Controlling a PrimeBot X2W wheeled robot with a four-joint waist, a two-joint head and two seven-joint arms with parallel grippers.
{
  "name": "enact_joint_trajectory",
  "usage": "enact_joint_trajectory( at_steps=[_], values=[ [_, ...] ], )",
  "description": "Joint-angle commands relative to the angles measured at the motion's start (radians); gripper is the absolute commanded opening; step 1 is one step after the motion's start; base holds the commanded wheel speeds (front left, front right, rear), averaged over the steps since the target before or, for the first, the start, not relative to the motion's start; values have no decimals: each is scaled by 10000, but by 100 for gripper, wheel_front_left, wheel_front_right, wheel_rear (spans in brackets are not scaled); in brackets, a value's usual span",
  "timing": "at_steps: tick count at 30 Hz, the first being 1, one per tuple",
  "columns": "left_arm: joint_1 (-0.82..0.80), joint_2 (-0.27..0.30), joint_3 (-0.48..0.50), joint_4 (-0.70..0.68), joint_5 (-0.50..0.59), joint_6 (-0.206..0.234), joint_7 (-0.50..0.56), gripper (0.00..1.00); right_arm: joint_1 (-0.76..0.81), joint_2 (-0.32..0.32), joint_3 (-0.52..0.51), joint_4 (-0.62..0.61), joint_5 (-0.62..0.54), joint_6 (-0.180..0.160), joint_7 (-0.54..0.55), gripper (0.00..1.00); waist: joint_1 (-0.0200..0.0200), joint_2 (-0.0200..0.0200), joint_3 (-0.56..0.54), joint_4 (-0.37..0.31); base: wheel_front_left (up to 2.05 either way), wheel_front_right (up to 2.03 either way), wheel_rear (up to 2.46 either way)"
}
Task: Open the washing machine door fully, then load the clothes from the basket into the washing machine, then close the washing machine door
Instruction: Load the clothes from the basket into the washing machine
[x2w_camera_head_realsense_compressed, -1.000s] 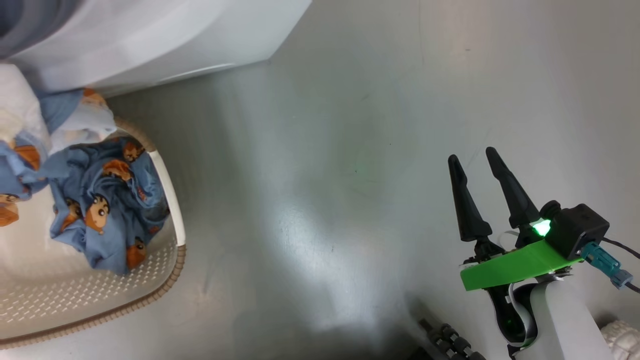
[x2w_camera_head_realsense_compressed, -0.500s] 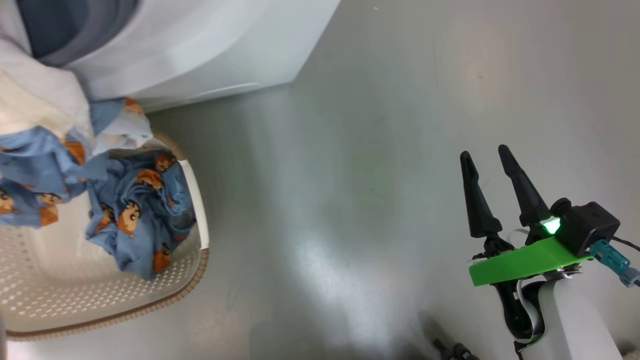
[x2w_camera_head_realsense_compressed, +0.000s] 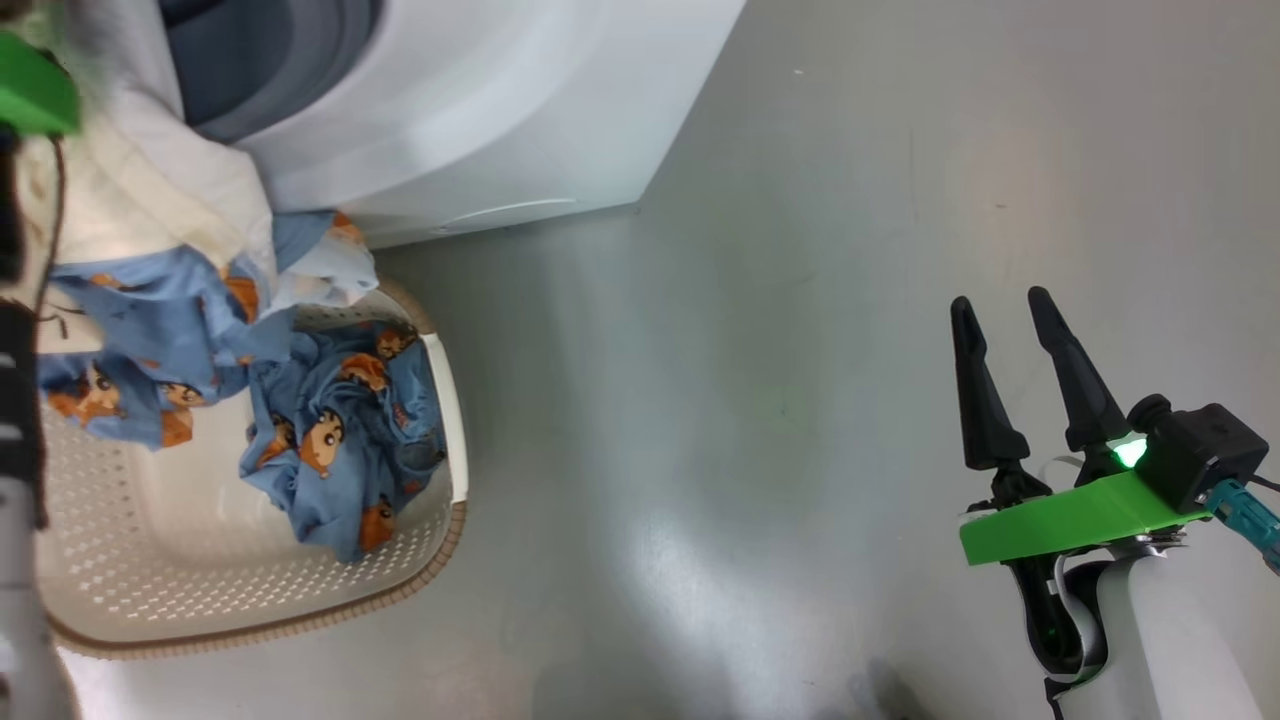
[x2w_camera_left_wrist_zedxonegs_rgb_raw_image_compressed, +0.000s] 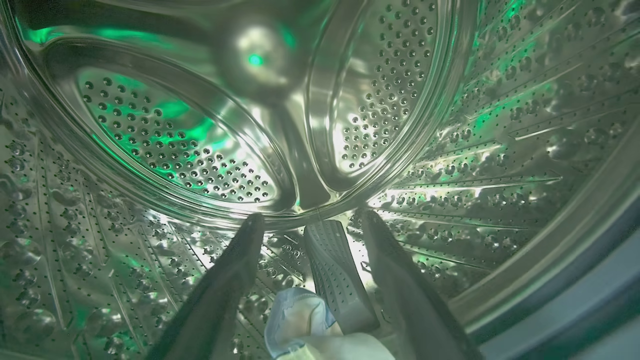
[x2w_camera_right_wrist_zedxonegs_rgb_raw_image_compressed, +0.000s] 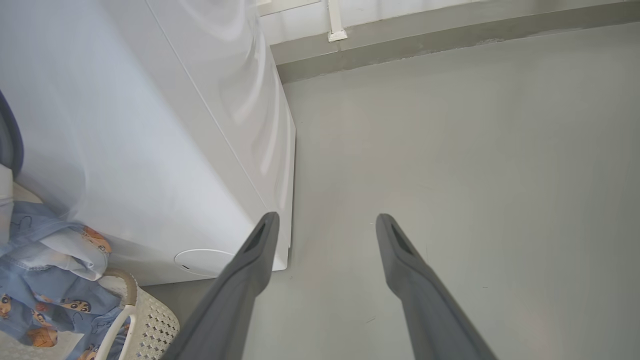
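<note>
The white washing machine (x2w_camera_head_realsense_compressed: 480, 100) stands at the top left, its blue-grey gasket (x2w_camera_head_realsense_compressed: 270, 70) showing; its door is out of view. Below it sits the cream basket (x2w_camera_head_realsense_compressed: 200, 570) with crumpled light-blue clothes (x2w_camera_head_realsense_compressed: 340, 440). Another garment (x2w_camera_head_realsense_compressed: 150, 290) hangs from the drum opening down over the basket. My left gripper (x2w_camera_left_wrist_zedxonegs_rgb_raw_image_compressed: 312, 217) is inside the steel drum (x2w_camera_left_wrist_zedxonegs_rgb_raw_image_compressed: 175, 150), open, with a fold of pale blue fabric (x2w_camera_left_wrist_zedxonegs_rgb_raw_image_compressed: 300, 320) lying low between its fingers. My right gripper (x2w_camera_head_realsense_compressed: 1000, 300) hangs open and empty over the floor, far right of the basket.
The grey floor (x2w_camera_head_realsense_compressed: 700, 450) stretches between basket and right arm. The right wrist view has the washer's side (x2w_camera_right_wrist_zedxonegs_rgb_raw_image_compressed: 150, 125), its round filter cap (x2w_camera_right_wrist_zedxonegs_rgb_raw_image_compressed: 205, 262), the basket's corner (x2w_camera_right_wrist_zedxonegs_rgb_raw_image_compressed: 150, 320) and a wall base (x2w_camera_right_wrist_zedxonegs_rgb_raw_image_compressed: 400, 45) behind. My left arm's green mount (x2w_camera_head_realsense_compressed: 30, 90) sits at the top left.
The head camera has turned, sliding washer and basket to the right in the picture and bringing my left arm's green mount into view. My right gripper stays open and about where it was.
</note>
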Motion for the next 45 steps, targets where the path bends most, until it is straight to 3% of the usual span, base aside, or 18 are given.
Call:
enact_joint_trajectory(
  at_steps=[1, 16, 28, 38, 45],
  values=[
    [401, 403, 235, -495, -48, 46, -51, 100, 314, -20, 173, -242, -81, 16, -118, 100, 0, 0, -104, 122, 0, 0, 0],
    [3651, 5, 1015, -3331, -400, 165, -51, 100, 464, -20, 107, -391, -46, 16, -118, 100, 0, 0, -446, 404, 0, 0, 0],
    [6284, -721, 1616, -5323, -309, 220, -51, 100, 501, -20, 199, -507, -258, 16, -118, 100, 0, 0, -500, 553, 0, 0, 0],
    [7697, -1498, 2271, -6294, -273, 349, -51, 100, 478, -20, 258, -506, -315, 16, -118, 100, 0, 0, -548, 611, 0, 0, 0],
    [8713, -1663, 2683, -6596, 4, 245, -51, 100, 504, -20, 264, -464, -333, 16, -118, 100, 0, 0, -660, 572, 0, 0, 0]
  ],
)
